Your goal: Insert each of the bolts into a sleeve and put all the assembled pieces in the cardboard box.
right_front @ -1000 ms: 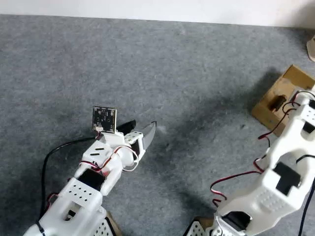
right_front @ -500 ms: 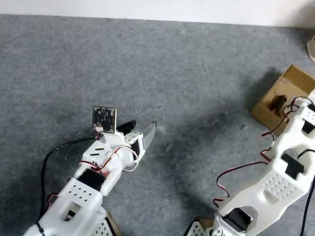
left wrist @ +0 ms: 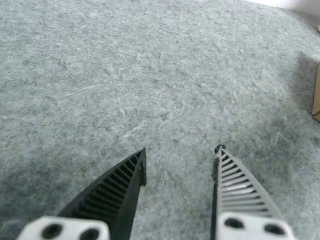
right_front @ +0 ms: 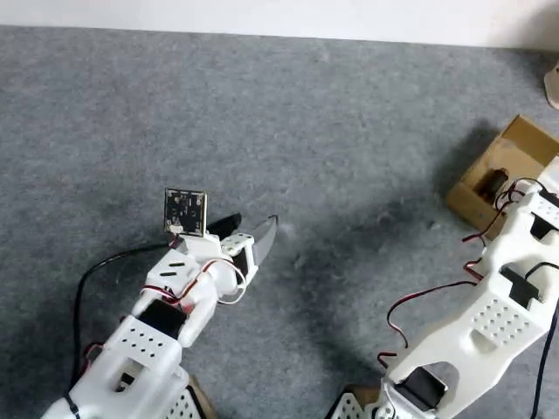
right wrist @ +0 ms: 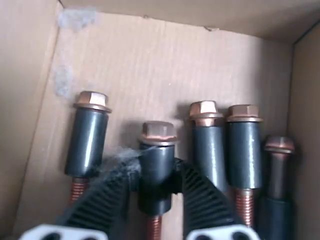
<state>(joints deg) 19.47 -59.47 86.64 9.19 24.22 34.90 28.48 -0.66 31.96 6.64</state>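
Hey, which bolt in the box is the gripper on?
The bolt between the lone one and the tight group of three: its sleeve sits between the right gripper's fingers; the others lie free.

Cardboard box (right_front: 500,166) lies directly under the right gripper (right wrist: 152,187), whose fingers are down inside it. Five bolt-and-sleeve pieces (right wrist: 210,145) lie side by side on the box floor, heads pointing away from the gripper. The second piece (right wrist: 156,165) from the left sits between the fingers, its sleeve touching both. One piece lies on one flank, three on the other, the outermost just beside the box wall. Left gripper (left wrist: 180,165) is well apart from the box, over bare table (right_front: 262,105).
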